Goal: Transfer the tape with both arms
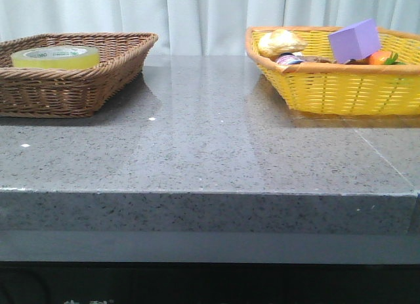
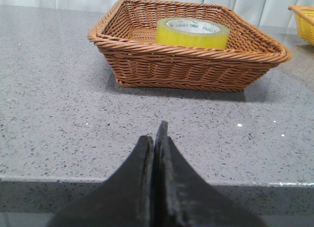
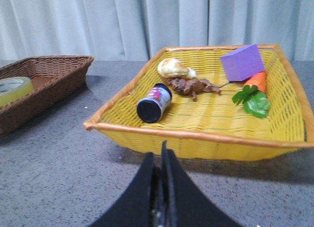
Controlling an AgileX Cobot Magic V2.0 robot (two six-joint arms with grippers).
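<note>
- The tape (image 2: 193, 32) lies flat inside the brown wicker basket (image 2: 186, 65), its white core with green lettering facing up, toward the basket's near side.
- From the left wrist camera, the left gripper (image 2: 156, 138) has its dark fingers pressed together, nothing between them; the tape sits at about 12 to 1 o'clock from the tips, well apart, with bare grey countertop (image 2: 59, 114) between.
- The right gripper (image 3: 159, 156) is likewise closed on nothing, and points at the yellow basket (image 3: 206, 138) just ahead; the tape shows only as a sliver at about 10 o'clock, far off in the brown basket.
- The front view shows neither gripper; there the tape sits at the far left and the yellow basket at the far right, well apart.
- Only the right wrist camera shows the yellow basket's contents fully: a purple cube (image 3: 242, 62), a toy carrot (image 3: 255, 87), a small dark jar (image 3: 154, 103) on its side, a brown figure (image 3: 192, 85) and a pale bread-like piece (image 3: 174, 67).
</note>
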